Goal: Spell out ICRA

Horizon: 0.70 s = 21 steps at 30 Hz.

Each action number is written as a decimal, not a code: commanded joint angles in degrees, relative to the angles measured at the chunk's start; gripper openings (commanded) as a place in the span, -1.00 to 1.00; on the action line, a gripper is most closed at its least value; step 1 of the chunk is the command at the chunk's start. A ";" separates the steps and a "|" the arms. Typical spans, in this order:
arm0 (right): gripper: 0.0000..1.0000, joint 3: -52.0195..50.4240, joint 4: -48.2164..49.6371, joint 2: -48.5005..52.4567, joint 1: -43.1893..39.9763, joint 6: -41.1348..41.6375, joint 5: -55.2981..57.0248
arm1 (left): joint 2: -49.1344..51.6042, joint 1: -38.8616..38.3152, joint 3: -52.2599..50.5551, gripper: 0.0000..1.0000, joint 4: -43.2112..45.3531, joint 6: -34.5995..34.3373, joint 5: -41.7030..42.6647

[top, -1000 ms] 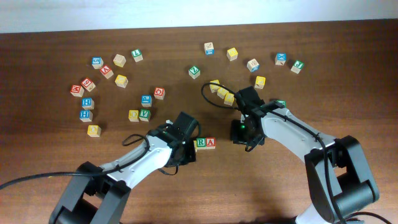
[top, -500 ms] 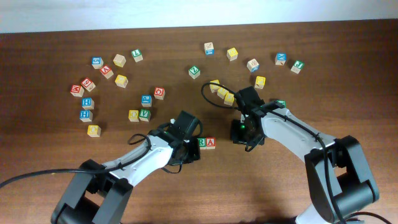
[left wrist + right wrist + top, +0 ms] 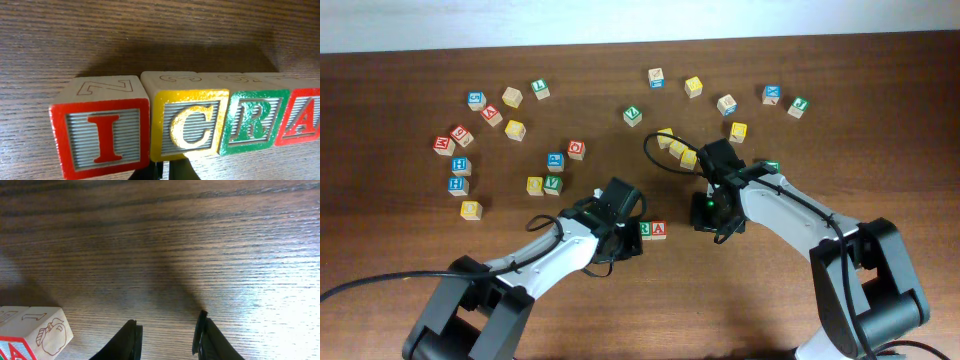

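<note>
- Shifted slightly rightward: left gripper [image 3: 164, 172], close under C [image 3: 189, 127]; it is shut.
- I [image 3: 100, 137], C, R [image 3: 252, 122], A [image 3: 305, 120] touch in line.
- Idle right gripper [image 3: 167, 339] gapes, empty.
- Risk: withdrawal snagging C breaks alignment.

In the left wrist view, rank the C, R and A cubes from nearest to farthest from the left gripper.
1. Yellow C cube, just above the left gripper.
2. Green R cube, to C's right.
3. Red A cube, at the right edge.
</note>
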 commanded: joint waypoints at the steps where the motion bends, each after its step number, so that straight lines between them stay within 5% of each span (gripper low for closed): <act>1: -0.43 -0.13 0.13 -0.02 -0.11 0.46 0.72 | 0.79 -0.11 -0.59 -1.00 0.00 -0.31 -0.79; 12: -0.42 -0.13 -0.50 0.00 -0.11 0.46 0.68 | -7.19 4.24 4.48 -1.00 -15.63 4.22 -5.05; 16: -0.51 -0.13 -0.83 -0.02 -0.11 0.46 -2.08 | -7.37 14.29 4.44 -1.00 -16.44 6.47 -5.57; 21: -0.68 -0.13 -0.31 -0.02 -0.04 0.46 -5.92 | -5.55 16.15 4.33 -1.00 -14.36 7.54 -6.23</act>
